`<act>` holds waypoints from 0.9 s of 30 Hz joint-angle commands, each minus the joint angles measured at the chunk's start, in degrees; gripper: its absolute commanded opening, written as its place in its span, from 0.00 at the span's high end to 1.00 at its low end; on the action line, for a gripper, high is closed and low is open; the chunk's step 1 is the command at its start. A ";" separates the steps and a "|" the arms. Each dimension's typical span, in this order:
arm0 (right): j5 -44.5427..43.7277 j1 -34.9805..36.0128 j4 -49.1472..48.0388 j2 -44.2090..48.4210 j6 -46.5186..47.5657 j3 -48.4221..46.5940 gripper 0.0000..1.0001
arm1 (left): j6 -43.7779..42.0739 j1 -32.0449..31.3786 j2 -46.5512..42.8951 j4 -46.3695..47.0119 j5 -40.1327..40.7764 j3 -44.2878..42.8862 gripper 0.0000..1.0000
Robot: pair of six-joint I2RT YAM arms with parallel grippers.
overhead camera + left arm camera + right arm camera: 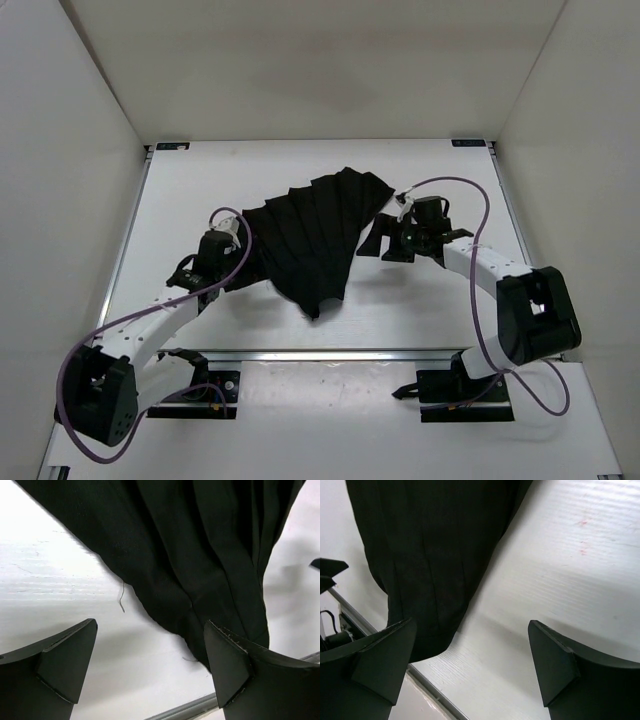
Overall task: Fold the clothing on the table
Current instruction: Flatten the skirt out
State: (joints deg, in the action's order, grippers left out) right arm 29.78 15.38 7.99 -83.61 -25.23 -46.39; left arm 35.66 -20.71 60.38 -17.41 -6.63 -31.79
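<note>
The clothing [315,240] is a black pleated, fan-shaped garment spread on the white table [200,180], wide end toward the back and narrow end toward the near rail. My left gripper [240,262] sits at its left edge, open. In the left wrist view the left gripper [150,625] has bare table [50,580] and part of the clothing between its fingers, and the clothing [200,555] lies just ahead, reaching the right finger. My right gripper [380,243] is open beside the garment's right edge. The right wrist view shows the right gripper [471,624] over bare table [570,555], with the clothing [430,555] ahead on the left.
A metal rail [330,354] runs along the table's near edge and also shows as the rail [190,707] and the rail [430,685] in the wrist views. White walls enclose the table on three sides. Black corner marks [170,146] sit at the back. Purple cables loop off both arms.
</note>
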 commanded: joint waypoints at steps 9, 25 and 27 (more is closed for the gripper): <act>-2.53 3.35 3.25 -7.35 3.52 -7.92 0.35 | 15.66 -2.14 4.92 22.14 2.40 10.60 0.06; -1.66 0.18 7.74 -6.39 5.46 -10.92 0.37 | 25.69 -3.46 16.25 37.53 11.82 14.13 0.37; -1.48 -0.17 7.39 -6.04 5.63 -10.47 0.37 | 25.17 -3.02 17.13 37.19 11.03 12.73 0.60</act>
State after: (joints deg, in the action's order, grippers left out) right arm 27.94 16.05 15.66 -91.22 -20.73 -55.53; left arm 60.45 -24.32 76.29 18.59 2.96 -18.13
